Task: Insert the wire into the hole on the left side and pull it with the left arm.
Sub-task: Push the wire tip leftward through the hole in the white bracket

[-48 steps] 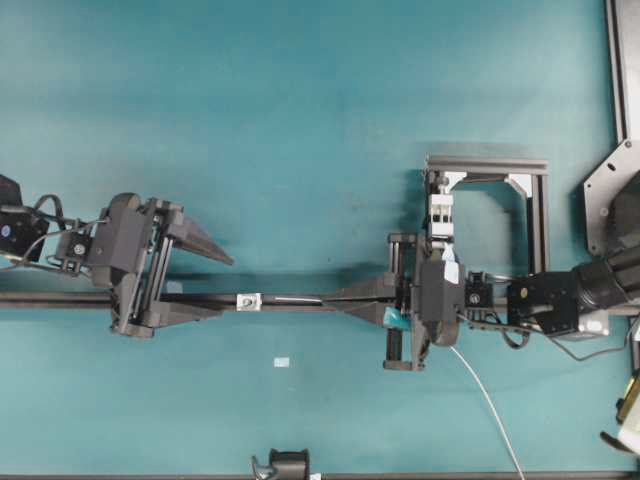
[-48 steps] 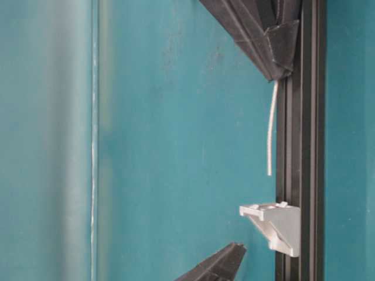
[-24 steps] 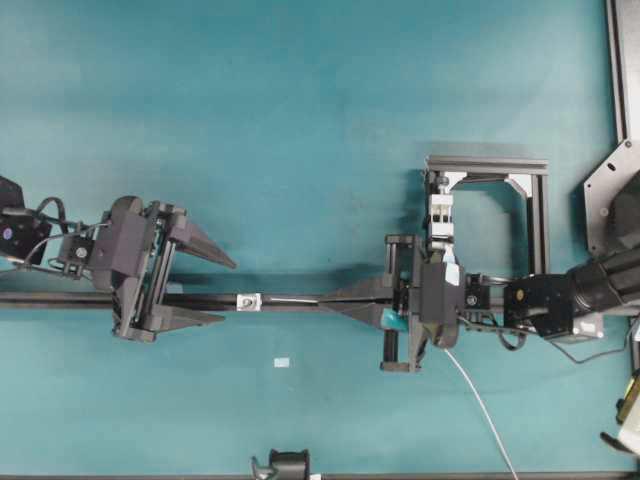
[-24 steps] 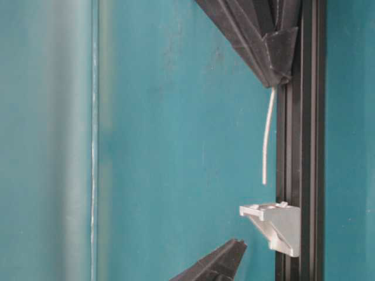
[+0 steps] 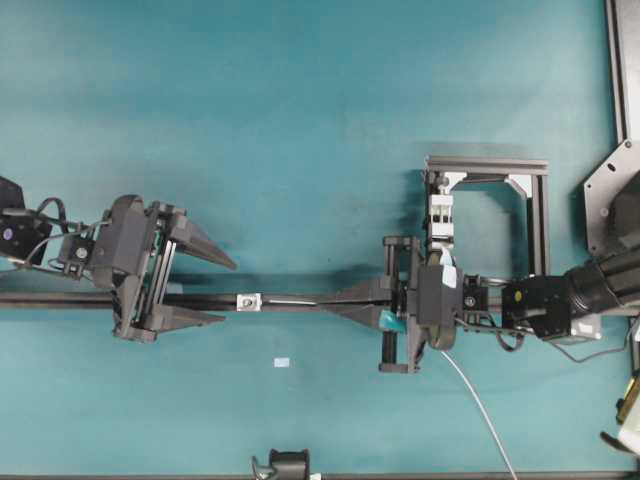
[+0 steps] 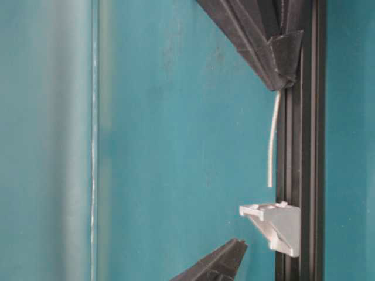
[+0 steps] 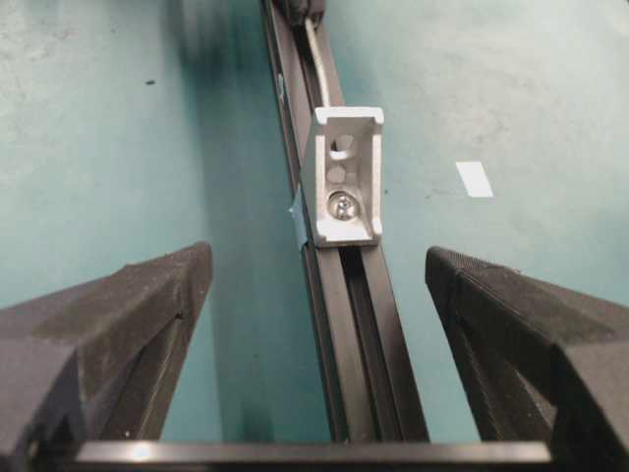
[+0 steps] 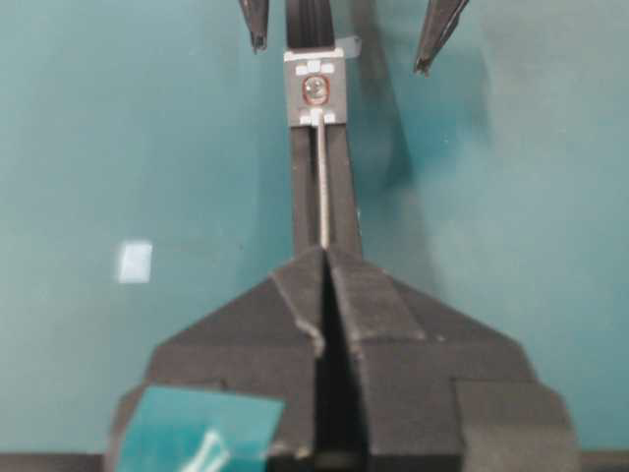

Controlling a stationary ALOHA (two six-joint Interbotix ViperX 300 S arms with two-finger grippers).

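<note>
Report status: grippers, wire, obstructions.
Right gripper shut on wire. Left gripper open, straddling rail behind bracket. Wire tip just short of the hole. Nothing blocking.

We see bare teal surface (image 5: 300, 120) either side of the long black rail (image 5: 300, 300); the small silvery-white square bracket (image 7: 345, 177) stands just beyond our left pincer's (image 7: 319, 295) spread fingers.

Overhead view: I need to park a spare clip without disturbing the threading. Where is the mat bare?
Bare: the wide teal stretch above the rail, left of the black frame; also below the rail around the tape patch. Crowded: along the rail, from left pincer past bracket to right pincer.
</note>
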